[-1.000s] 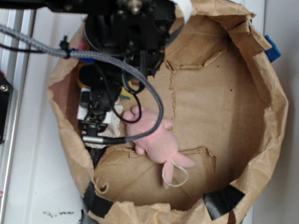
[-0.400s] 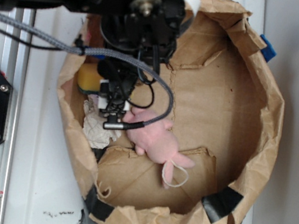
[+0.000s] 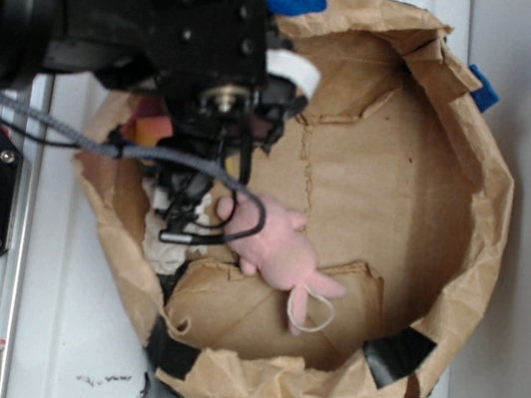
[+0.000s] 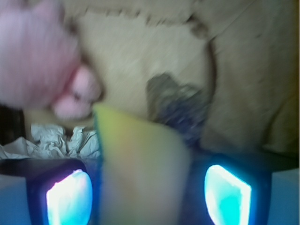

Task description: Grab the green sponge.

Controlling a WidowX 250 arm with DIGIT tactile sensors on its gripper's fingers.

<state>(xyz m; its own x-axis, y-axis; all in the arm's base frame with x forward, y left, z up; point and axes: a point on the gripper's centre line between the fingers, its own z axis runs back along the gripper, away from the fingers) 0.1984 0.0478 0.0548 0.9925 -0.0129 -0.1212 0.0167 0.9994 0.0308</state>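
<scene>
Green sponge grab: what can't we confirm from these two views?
- Exterior: arm covers the claw; jaw state unseen.
- Wrist: green sponge sits blurred between the fingers; contact unclear, scouring face not visible.
- Exterior: sponge mostly hidden behind the arm.
- Exterior: off-white cloth mostly covered by the arm.

You will find nothing to read in either view: no word, brand, number or sign shows anywhere.
</scene>
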